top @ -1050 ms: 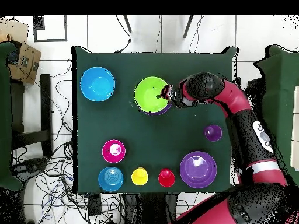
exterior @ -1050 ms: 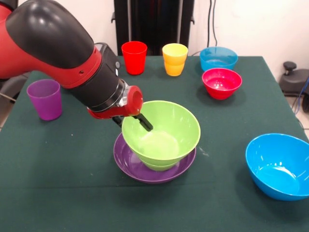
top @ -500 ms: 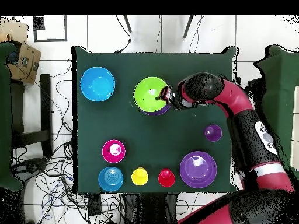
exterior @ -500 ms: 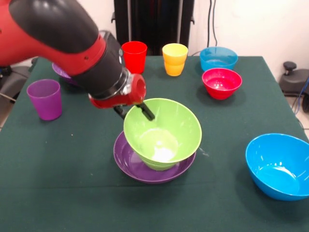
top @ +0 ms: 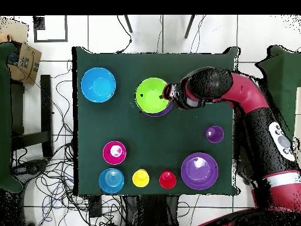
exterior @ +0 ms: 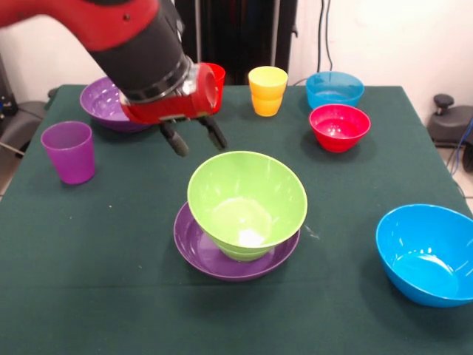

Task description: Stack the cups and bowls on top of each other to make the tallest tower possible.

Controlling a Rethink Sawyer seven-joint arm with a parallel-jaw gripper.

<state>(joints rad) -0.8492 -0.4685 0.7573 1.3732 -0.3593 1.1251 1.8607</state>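
My red-and-black arm (top: 258,112) reaching across dark green table (top: 176,141), my gripper (top: 169,93) raised clear above glossy lime green plastic bowl (top: 152,95), bowl sat in purple bowl (top: 166,111) w/ only an edge showing, big blue bowl (top: 98,85) well apart.

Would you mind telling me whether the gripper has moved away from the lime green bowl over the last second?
Yes. The gripper has let go of the lime green bowl rim and risen clear of it, up toward the red cup, with its fingers open.

White wall (exterior: 384,37), green tablecloth (exterior: 96,281), tiled floor (top: 106,35), cables (top: 59,118).
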